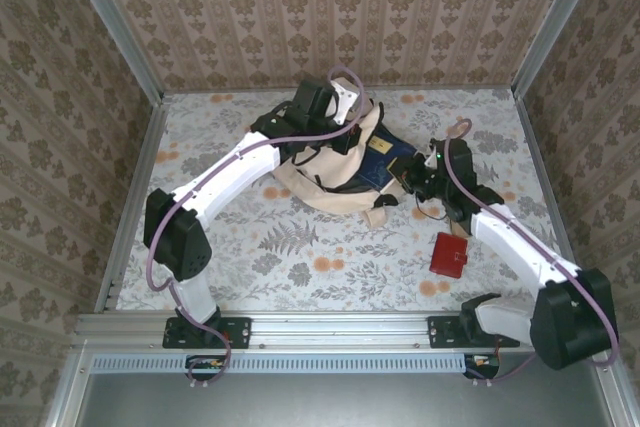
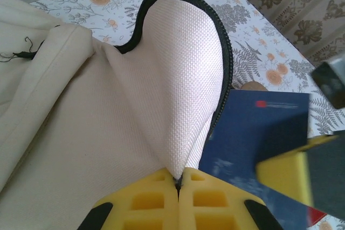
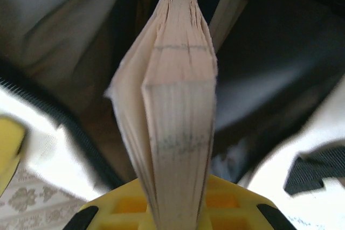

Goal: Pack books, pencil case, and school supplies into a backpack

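- Packing is running partway: the dark blue book (image 2: 253,133) is going into the mouth of the backpack (image 1: 330,187), which is lying mid-table toward the back.
- The red pouch (image 1: 450,254) is lying out on the table (image 1: 250,257) beside the right arm, likely waiting its turn.
- The left gripper (image 2: 178,182) is pinching the backpack's zipper-edged flap, with the arm reaching far forward and lifting the opening.
- The right gripper (image 3: 175,203) is clamping the book's page edge and aiming it into the dark interior.
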You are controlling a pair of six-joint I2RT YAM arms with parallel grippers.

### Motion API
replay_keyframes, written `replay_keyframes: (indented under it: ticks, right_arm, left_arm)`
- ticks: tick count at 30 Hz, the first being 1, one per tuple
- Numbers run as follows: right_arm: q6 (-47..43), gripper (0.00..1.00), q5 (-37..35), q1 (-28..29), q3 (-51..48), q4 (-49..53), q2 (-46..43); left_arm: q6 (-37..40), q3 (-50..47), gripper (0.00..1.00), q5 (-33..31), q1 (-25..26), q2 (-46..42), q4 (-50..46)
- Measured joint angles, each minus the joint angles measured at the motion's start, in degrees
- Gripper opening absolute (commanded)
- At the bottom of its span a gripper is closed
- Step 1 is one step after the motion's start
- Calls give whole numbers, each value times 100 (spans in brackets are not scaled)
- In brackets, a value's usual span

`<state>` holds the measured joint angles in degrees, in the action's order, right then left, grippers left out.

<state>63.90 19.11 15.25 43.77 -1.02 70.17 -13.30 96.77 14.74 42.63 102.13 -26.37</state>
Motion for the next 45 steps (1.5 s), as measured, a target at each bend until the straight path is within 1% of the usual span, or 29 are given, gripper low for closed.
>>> replay_keyframes:
  ticks: [5, 7, 13, 20, 21, 22, 23, 25, 26, 28, 30, 33, 38, 45]
  right_arm:
    - [352, 9, -715, 256, 122, -846, 883]
    - [417, 9, -955, 409, 326, -1165, 1366]
    - [688, 9, -1322, 765, 1062, -1641, 2413]
    - [1067, 11, -1762, 1010, 1506, -2031, 3241]
    - [1134, 13, -1792, 1023, 1578, -2103, 3368]
    - [1196, 18, -1827, 1032, 1657, -2142, 3495]
    - [1224, 25, -1849, 1032, 1725, -2153, 3582]
    - [1250, 44, -1871, 1029, 1930, -2059, 3762]
    - [1235, 52, -1869, 1029, 1998, -1989, 3792]
    - [1207, 62, -1873, 1029, 2041, -1915, 3786]
    - [1217, 66, -1869, 1025, 2020, -1873, 3753]
    - [1241, 67, -1838, 1008, 1810, -1740, 3517]
    - [1283, 68, -1690, 925, 1279, -1617, 2789]
    - [1244, 68, -1322, 599, 675, -1272, 1753]
  left_arm:
    - [-155, -236, 0, -24, 20, -175, 151]
    - [-212, -358, 0, -31, 20, -273, 247]
    - [-345, -728, 0, -44, 20, -612, 385]
    - [-461, -911, 0, -63, 37, -769, 507]
    - [-474, -916, 0, -66, 42, -769, 520]
    - [-494, -918, 0, -68, 42, -769, 529]
    - [-503, -918, 0, -74, 42, -769, 535]
    - [-522, -929, 0, -90, 35, -772, 544]
    - [-542, -933, 0, -90, 35, -772, 546]
    - [-605, -940, 0, -87, 2, -772, 549]
    - [-667, -940, 0, -79, -44, -772, 586]
    - [-776, -964, 0, -50, -138, -772, 658]
    - [-927, -1043, 0, 13, -238, -776, 737]
    - [-966, -1106, 0, 72, -256, -778, 763]
